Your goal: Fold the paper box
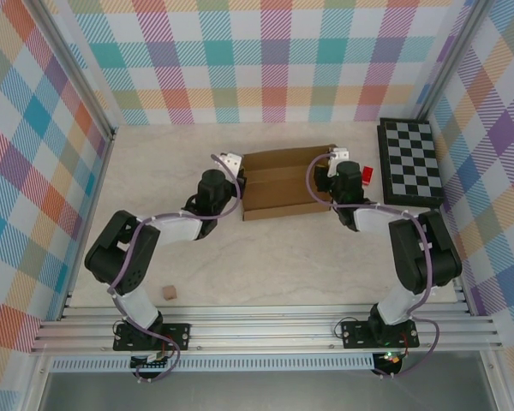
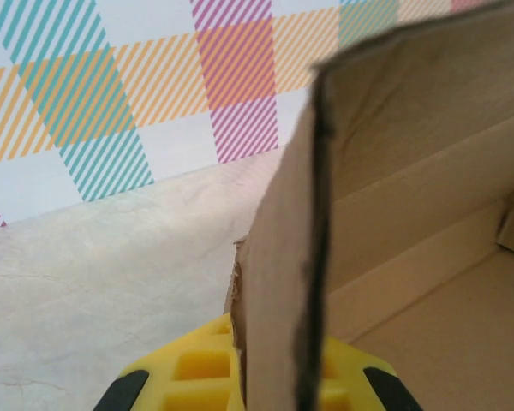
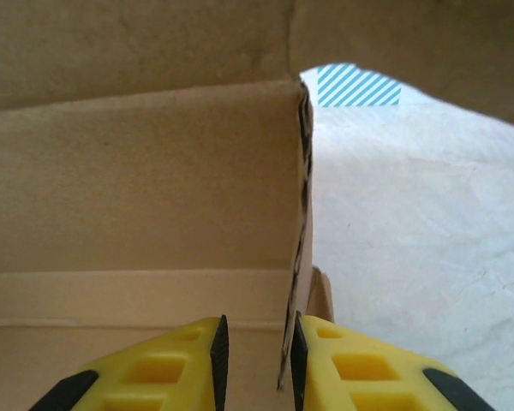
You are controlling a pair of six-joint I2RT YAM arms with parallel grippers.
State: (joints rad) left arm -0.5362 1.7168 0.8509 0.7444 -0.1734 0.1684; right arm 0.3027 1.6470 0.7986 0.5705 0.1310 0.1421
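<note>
Top external: one box [image 1: 283, 184] lies mid-table, long axis left to right, open side up.
One left gripper [image 2: 274, 374] is clamped tight on the box's upright left end wall. One right gripper [image 3: 257, 351] straddles the right end wall, its fingers slightly parted with a gap beside the wall. One checkered board [image 1: 409, 161] sits near the box's right end, and one cube [image 1: 167, 293] lies by the left arm's base. Bare table [image 1: 283, 265] lies in front of the box.
</note>
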